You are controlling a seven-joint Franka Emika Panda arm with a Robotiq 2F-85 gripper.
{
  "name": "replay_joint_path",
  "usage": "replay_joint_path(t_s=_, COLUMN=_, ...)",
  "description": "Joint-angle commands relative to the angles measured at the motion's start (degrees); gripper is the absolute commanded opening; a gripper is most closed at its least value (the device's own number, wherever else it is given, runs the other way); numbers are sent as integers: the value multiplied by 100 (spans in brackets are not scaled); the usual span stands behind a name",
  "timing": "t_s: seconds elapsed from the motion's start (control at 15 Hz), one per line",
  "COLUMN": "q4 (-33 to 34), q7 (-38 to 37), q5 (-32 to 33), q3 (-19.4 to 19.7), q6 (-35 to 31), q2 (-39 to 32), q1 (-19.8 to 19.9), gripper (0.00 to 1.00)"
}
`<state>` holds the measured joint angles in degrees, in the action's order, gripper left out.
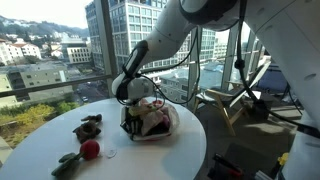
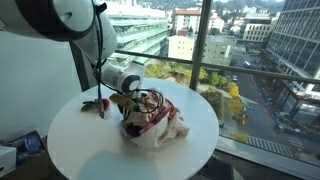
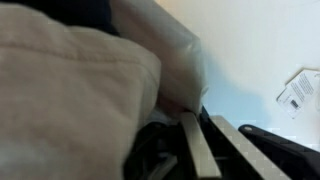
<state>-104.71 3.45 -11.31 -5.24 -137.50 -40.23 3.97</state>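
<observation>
An open white plastic bag filled with beige cloth and other things lies near the middle of the round white table (image 1: 150,160) (image 2: 100,150). My gripper (image 1: 130,119) (image 2: 131,108) is down at the bag's edge in both exterior views. In the wrist view the beige cloth (image 3: 80,90) fills the left half. My gripper (image 3: 203,116) has its two fingers almost together, with the edge of the plastic bag pinched at their tips.
A dark toy (image 1: 88,125) and a red toy radish with green leaves (image 1: 68,163) lie on the table away from the bag. A white paper tag (image 3: 300,92) lies on the tabletop. A wooden frame (image 1: 235,105) stands by the window.
</observation>
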Motion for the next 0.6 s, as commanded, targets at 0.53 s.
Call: replay_joint_path(t_s=0.53, q4=334, q7=2170, q5=-2962, q3=-1402, q6=392, q2=-49, q1=1434, gripper=0)
